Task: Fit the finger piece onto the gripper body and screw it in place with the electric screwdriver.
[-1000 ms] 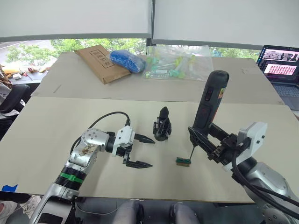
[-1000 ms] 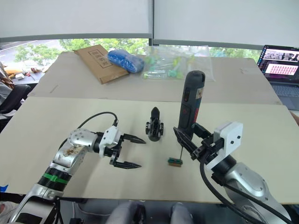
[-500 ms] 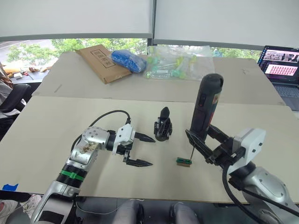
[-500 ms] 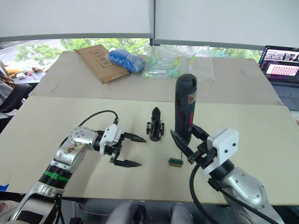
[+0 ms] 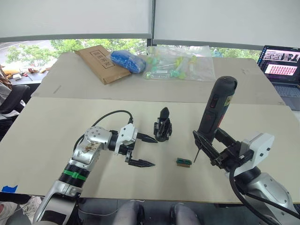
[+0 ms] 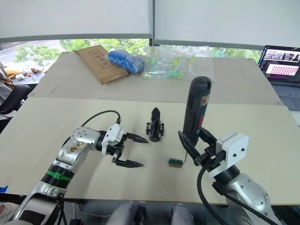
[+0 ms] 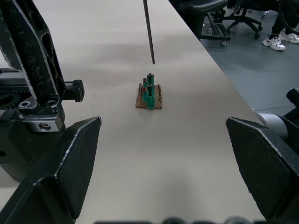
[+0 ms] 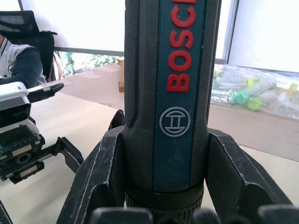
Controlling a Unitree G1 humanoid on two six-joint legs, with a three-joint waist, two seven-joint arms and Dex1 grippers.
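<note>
The electric screwdriver (image 5: pixel 216 108) stands nearly upright, tilted a little to the right, with my right gripper (image 5: pixel 209 138) shut on its lower barrel. Its thin bit (image 7: pixel 148 29) hangs just above the table, beside a small green-and-brown block (image 5: pixel 184 162). The gripper body (image 5: pixel 162 125) stands in the table's middle with one pointed black finger sticking up. The finger piece is out of view as a separate part. My left gripper (image 5: pixel 153 151) is open and empty just left of the body, pointing towards the block. In the right wrist view the screwdriver (image 8: pixel 174 93) sits between both fingers.
On the far table lie a brown cardboard envelope (image 5: pixel 96 63), a blue bag (image 5: pixel 127 60) and a clear plastic bag of parts (image 5: pixel 179 65). A laptop (image 5: pixel 281 63) is at the far right. A person sits at the far left (image 5: pixel 5 79).
The right arm has swung the screwdriver left and back to the right. Its bit now hangs right of the block instead of over it. The left gripper has barely moved.
</note>
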